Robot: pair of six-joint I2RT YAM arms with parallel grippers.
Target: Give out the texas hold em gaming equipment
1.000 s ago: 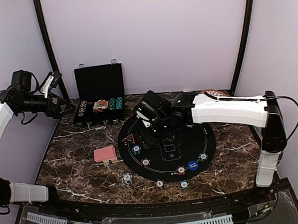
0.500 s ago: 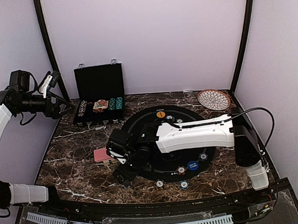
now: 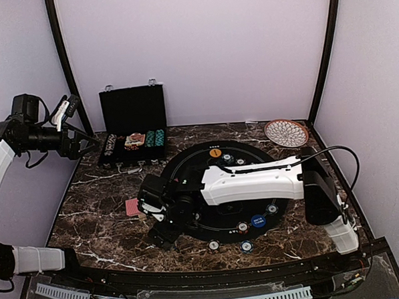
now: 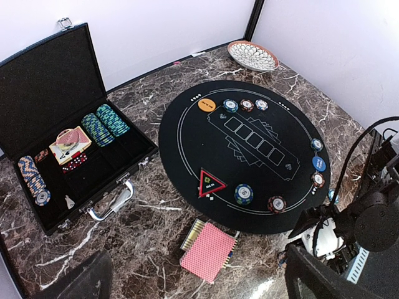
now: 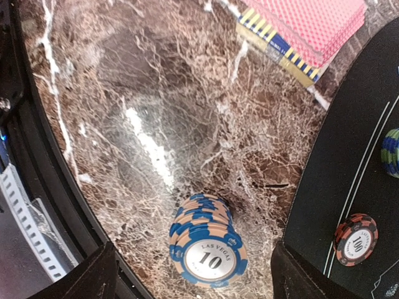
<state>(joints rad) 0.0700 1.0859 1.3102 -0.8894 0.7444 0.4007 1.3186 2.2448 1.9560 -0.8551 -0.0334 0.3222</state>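
Note:
A stack of blue-and-peach "10" poker chips (image 5: 207, 249) stands on the marble just off the black mat (image 3: 236, 214). My right gripper (image 5: 199, 280) is open and straddles the stack, with a gap on each side. In the top view this gripper (image 3: 161, 233) hides the stack. A red-backed card deck (image 4: 209, 252) lies beside the mat's near-left rim. A red triangle (image 4: 211, 182), an orange disc (image 4: 206, 104), a blue disc (image 4: 319, 163) and single chips (image 4: 244, 194) sit on the mat. My left gripper (image 3: 85, 139) hangs open, high at the far left, holding nothing.
An open black case (image 3: 133, 136) with rows of chips and a card box stands at the back left. A patterned wicker plate (image 3: 286, 133) sits at the back right. My right arm stretches across the mat. The table's near edge lies close in front of the chip stack.
My right arm swung from the mat's left side down to the near-left marble and now brackets the chip stack. The left arm has not moved.

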